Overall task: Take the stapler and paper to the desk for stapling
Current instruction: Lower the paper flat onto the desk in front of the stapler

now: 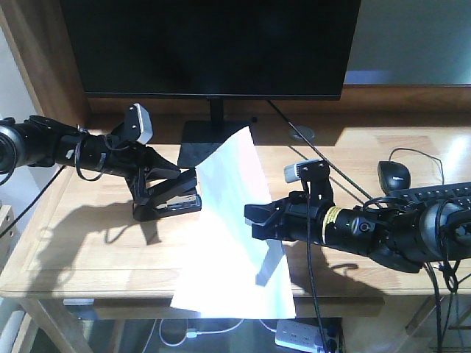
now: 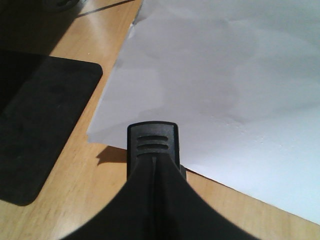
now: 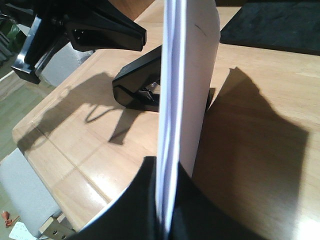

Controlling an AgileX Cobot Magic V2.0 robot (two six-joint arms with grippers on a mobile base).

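— Where is the small black stapler [image 1: 173, 203]?
— On the light plank-grained wooden desk [image 1: 88, 250], lying left to right, with its mouth facing the thin stack of white paper [image 1: 235, 257]. The left gripper [image 1: 176, 170], clenched on nothing, sits just above its top arm.
— And the paper?
— It's clamped in the right gripper [image 1: 252, 218]. Its edge reaches the stapler's mouth, but I cannot tell whether it is inside.

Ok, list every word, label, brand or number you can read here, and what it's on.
No text is legible in any view.
The yellow sticker on the right arm: print too small to read.
The white tag, lower left of the right wrist view: marks too blurred to read.
The monitor, stapler and paper: no writing visible.
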